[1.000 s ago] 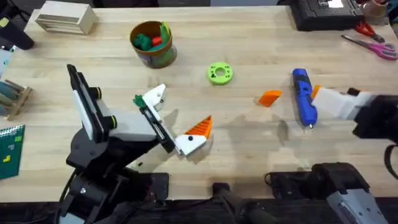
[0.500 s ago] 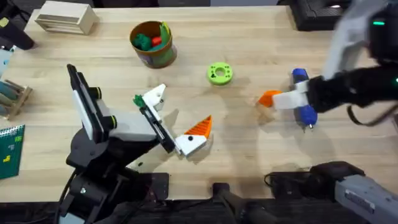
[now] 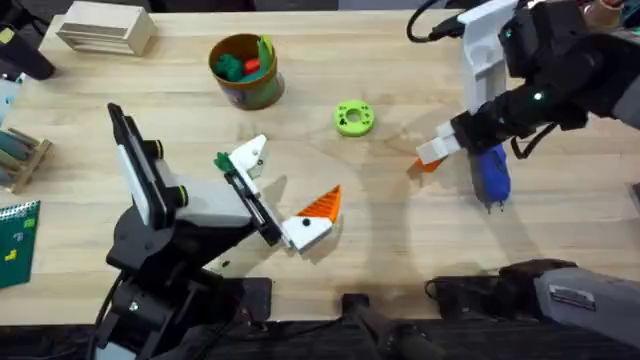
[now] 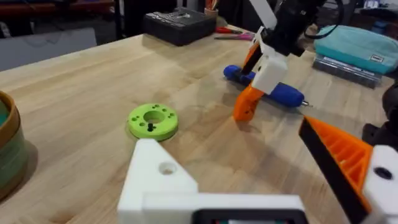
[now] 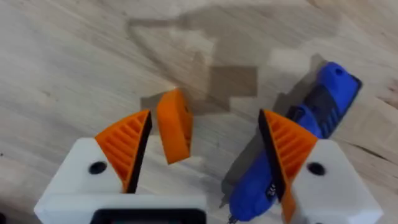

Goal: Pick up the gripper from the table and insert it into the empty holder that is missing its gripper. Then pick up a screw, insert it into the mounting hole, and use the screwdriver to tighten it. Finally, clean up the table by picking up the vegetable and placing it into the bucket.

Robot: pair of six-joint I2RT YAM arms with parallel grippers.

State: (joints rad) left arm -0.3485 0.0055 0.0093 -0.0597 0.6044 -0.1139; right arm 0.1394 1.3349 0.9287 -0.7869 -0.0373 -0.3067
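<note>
The loose orange gripper (image 3: 427, 165) (image 5: 174, 127) (image 4: 245, 106) lies on the table (image 3: 400, 250), just left of the blue screwdriver (image 3: 490, 172) (image 5: 292, 155) (image 4: 273, 92). My right gripper (image 3: 436, 153) (image 5: 205, 121) hangs open right over it, the wedge sitting between its orange pads, close to one of them and apart from both. My left gripper (image 3: 287, 183) (image 4: 230, 140) rests open low on the table. One of its fingers is the bare white holder (image 3: 250, 157) (image 4: 158, 183) with the mounting hole (image 4: 166, 168). The bucket (image 3: 245, 70) holds green and red toy produce.
A flat green ring (image 3: 353, 118) (image 4: 152, 119) with a small dark piece in it lies mid-table. A small green object (image 3: 222, 160) sits beside the holder. A wooden block (image 3: 105, 28) stands far left; a black case (image 3: 520, 22) and scissors (image 3: 600, 72) lie far right.
My right arm has swung in from the right edge and now reaches from the far side, bringing its gripper over the orange wedge. The left arm has not moved.
</note>
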